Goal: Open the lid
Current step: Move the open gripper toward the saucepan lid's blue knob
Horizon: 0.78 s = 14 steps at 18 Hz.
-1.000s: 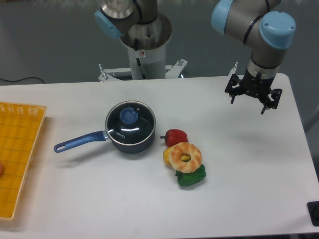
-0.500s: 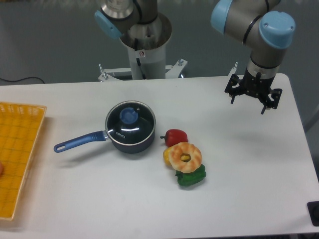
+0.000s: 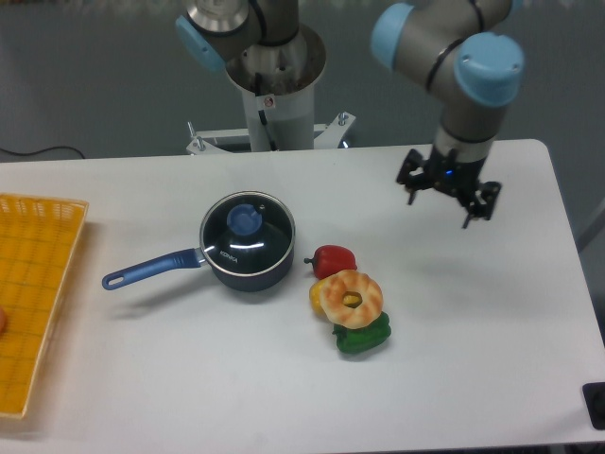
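Above the far right part of the surface (image 3: 473, 312), the tool (image 3: 444, 194) hangs in the air with its fingers spread apart and nothing between them. It has shifted leftward from where it stood half a second ago, when it hovered closer to the right edge; before that it had been holding still. So the approach appears to have only just begun.

Well to the tool's left and nearer the camera sits the lid (image 3: 248, 227), seated flat on the dark blue saucepan (image 3: 248, 257), its light-blue knob (image 3: 246, 220) facing up and untouched. Neither has moved. Between the tool and the pan, lower down, lies a cluster of toy food: a red pepper (image 3: 333, 259), a ring-shaped pastry (image 3: 352, 297) and a green pepper (image 3: 363, 337). Farthest from the tool, at the left edge, is a yellow basket (image 3: 38, 284).

The lid is not yet opened; the tool likely must travel on left and descend over the knob.
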{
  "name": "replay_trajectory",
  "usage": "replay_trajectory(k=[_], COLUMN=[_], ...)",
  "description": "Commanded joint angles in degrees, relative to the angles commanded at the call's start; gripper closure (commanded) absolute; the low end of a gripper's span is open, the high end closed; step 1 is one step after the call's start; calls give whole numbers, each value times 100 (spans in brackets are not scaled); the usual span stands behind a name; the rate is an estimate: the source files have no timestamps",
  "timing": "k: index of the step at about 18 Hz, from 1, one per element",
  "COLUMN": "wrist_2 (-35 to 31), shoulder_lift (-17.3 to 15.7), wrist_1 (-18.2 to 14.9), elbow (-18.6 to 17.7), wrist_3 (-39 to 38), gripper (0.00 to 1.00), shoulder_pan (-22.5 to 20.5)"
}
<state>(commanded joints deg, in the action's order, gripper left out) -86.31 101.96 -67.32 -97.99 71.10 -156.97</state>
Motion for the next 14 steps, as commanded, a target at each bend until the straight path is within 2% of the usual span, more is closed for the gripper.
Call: replay_trajectory(k=[3, 6, 11, 14], wrist_2=[-61, -61, -70, -61], shoulder_lift=[-123, -430, -536, -782], wrist_1=[-27, -79, -62, -53], elbow=[-140, -229, -299, -510], wrist_3=[9, 9, -9, 70], gripper=[0, 0, 0, 0], shoulder_pan=[105, 141, 702, 730])
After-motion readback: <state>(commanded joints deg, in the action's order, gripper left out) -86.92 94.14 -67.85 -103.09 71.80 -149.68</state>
